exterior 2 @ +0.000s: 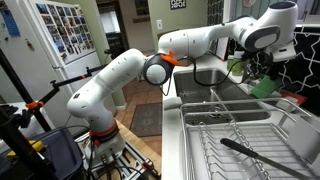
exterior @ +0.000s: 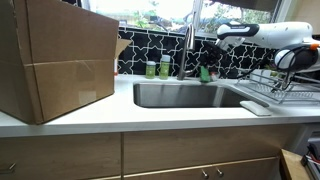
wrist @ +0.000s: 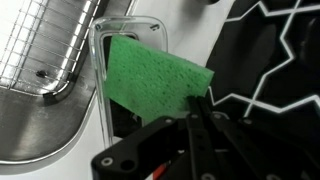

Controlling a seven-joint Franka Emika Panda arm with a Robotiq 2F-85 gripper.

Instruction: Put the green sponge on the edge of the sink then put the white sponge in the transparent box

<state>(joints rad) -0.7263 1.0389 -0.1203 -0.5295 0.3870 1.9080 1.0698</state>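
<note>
The green sponge (wrist: pixel 150 75) is sitting at the back rim of the sink (exterior: pixel 180 95), with the tool (wrist: pixel 200 108) clenching its edge. The faucet (exterior: pixel 187 50) and two green-labelled containers (exterior: pixel 157 69) are standing just beside it, their labels illegible. A cardboard box (exterior: pixel 55 60) is occupying the tabletop (exterior: pixel 150 116).

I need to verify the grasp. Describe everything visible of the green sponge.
The green sponge is a thin, flat, bright green rectangle with a rough, pitted surface like a scouring pad. In the wrist view it sits skewed over a clear plastic holder next to the steel sink, beside the black patterned backsplash. The claw is shut on its near edge, pinching it. Whether its underside rests on the holder cannot be told.
</note>
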